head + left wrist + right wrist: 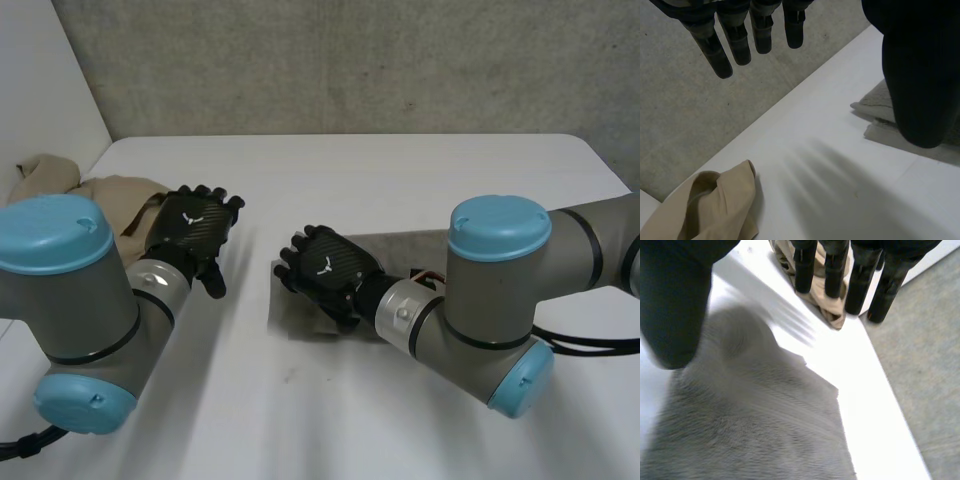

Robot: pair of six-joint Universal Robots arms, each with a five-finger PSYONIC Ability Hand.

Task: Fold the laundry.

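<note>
head view: the left hand (196, 232) is at the end of the left arm (70, 290), back upward, over bare white table (400, 170), beside a crumpled beige cloth (112, 198) that lies at the table's left edge. the right hand (326, 268) is at the end of the right arm (500, 290), over the left end of a flat, folded grey towel (298, 316) near the table's middle. the two hands are near each other but apart. from this side the palms are hidden.

left wrist view: seen from the palm side, the left hand (732, 42) has straight fingers set apart from the thumb and nothing between them. it is above the table (830, 165) and touches nothing. the beige cloth (715, 210) lies to the side of the hand at the table's edge, bunched, with one fold standing open. a layered corner of the grey towel (875, 107) lies beside the thumb.

right wrist view: the right hand (860, 277) also has straight fingers spread away from the thumb, gripping nothing. the grey towel (755, 425) lies under the palm, its ribbed pile and one straight edge on the table (870, 405) visible. whether the hand rests on it cannot be told. the beige cloth (829, 307) lies past the fingertips at the table's edge.
</note>
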